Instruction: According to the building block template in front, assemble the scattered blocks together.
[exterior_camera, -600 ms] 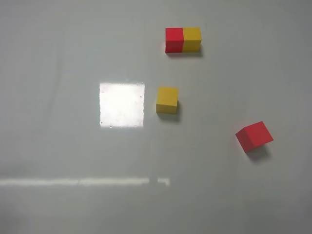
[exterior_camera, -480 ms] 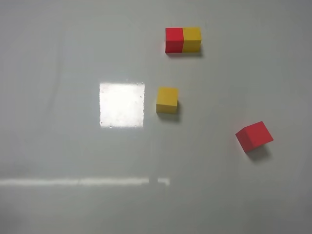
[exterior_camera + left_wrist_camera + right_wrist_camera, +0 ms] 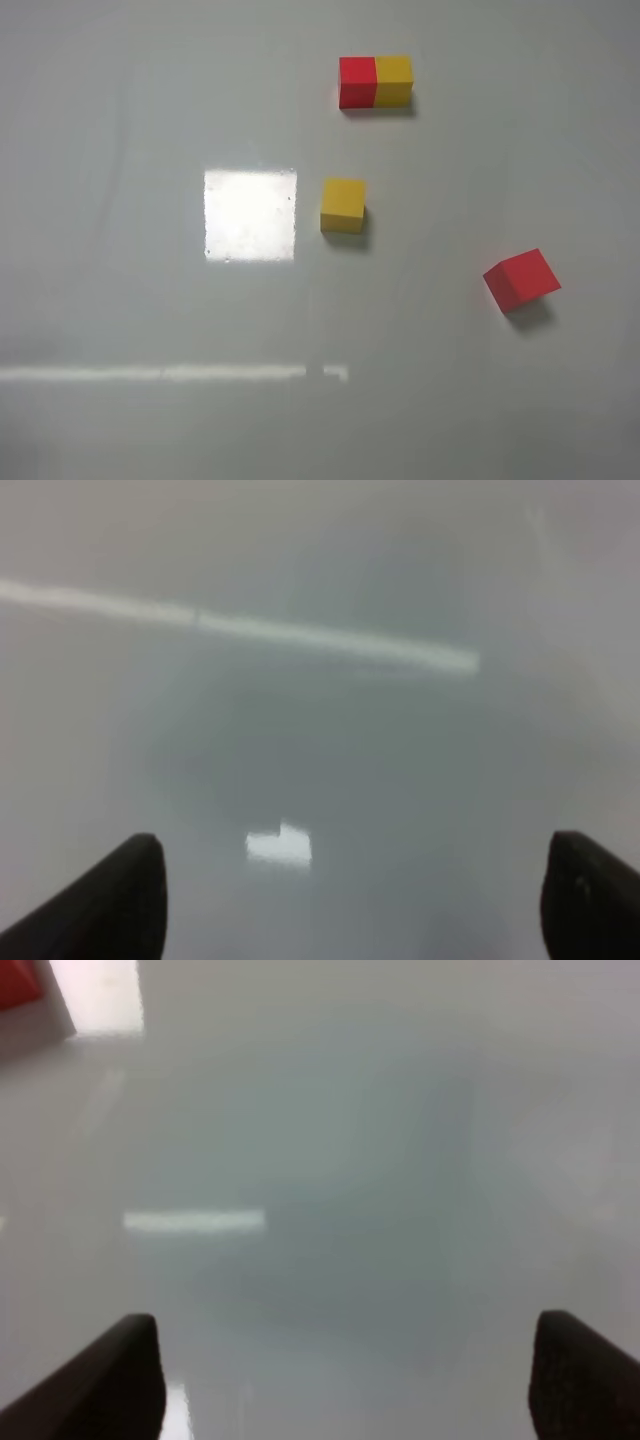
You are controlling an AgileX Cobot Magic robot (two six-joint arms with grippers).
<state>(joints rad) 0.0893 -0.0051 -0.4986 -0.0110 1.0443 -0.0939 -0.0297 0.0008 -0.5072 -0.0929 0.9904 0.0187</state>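
Left hand point(image 3: 355, 895): both dark fingertips spread wide, nothing btwn them, only bare desk point(image 3: 320, 740) under it. Right hand point(image 3: 350, 1375): same, fingers wide apart and empty. Ahead of it and off to one side, well apart, sits a red corner point(image 3: 18, 980), prob. the red cube point(image 3: 521, 279). Neither hand shows in the overhead view, so we judge both are well clear of the blocks.

Further out on the right hand's side lies that red cube, turned askew. The yellow cube point(image 3: 343, 205) sits near the middle, squarer to the view, well apart from the red one. Beyond both is the building block template point(image 3: 375, 81), red and yellow joined flush.

Risks as we see them:
- Red cube is rotated vs. the template. Fingers closing on its corners rather than flat faces could twist or pop it out.
- Desk looks slick, so a nudged cube may skate instead of seating flush.
- Template shows red opposite to where the loose red lies rel. to yellow. The cubes must swap sides, and the arms could crowd each other mid-desk.
- A careless reach could knock the template.

Cubes: matte, flat-faced, crisp-edged, equal in size. Desk: pale grey and glossy, w/ a square glare patch point(image 3: 250, 214) and a thin bright strip point(image 3: 170, 373).
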